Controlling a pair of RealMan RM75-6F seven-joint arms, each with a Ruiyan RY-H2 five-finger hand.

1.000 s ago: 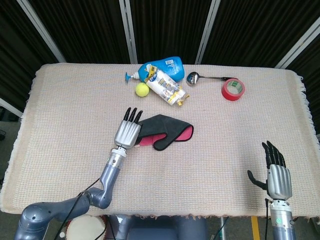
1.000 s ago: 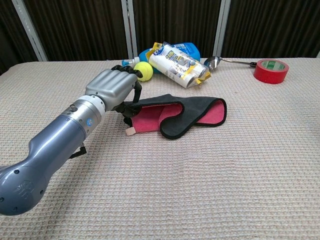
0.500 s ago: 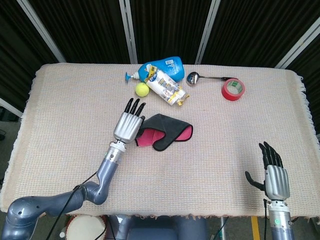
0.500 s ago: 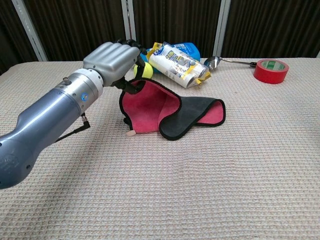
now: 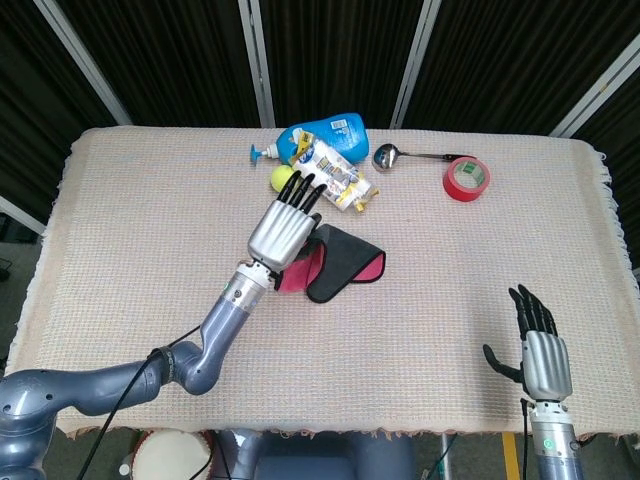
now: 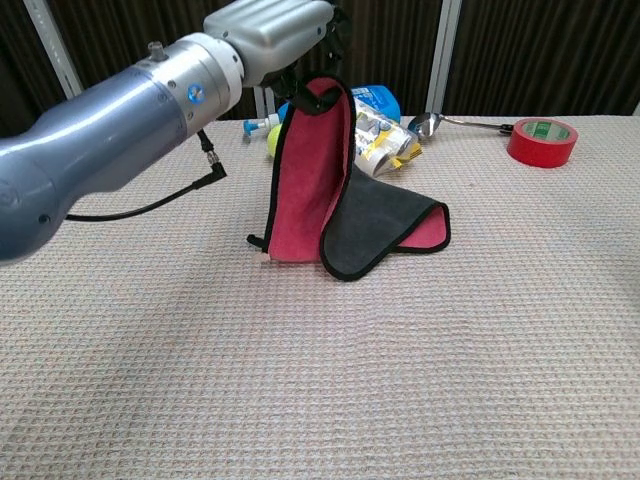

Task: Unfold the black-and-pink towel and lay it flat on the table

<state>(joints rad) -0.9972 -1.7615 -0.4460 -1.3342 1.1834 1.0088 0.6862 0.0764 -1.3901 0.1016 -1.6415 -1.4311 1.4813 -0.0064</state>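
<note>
The black-and-pink towel (image 6: 345, 215) lies mid-table, partly lifted; its pink inner side (image 6: 310, 170) hangs upright from my left hand (image 6: 275, 25), which grips the upper edge high above the cloth. From the head view my left hand (image 5: 283, 232) covers part of the towel (image 5: 345, 262); its dark middle and the pink on either side show. The towel's lower corner still touches the table. My right hand (image 5: 540, 350) hovers at the front right edge with spread fingers, holding nothing, far from the towel.
At the back stand a blue bottle (image 5: 325, 135), a printed packet (image 5: 335, 175), a yellow ball (image 5: 282, 178), a metal spoon (image 5: 400, 155) and a red tape roll (image 5: 466, 178). A woven mat (image 5: 130, 240) covers the table.
My left hand has risen and moved right, pulling the towel's edge up so the pink side stands tall. My right hand has slipped slightly lower toward the front edge.
</note>
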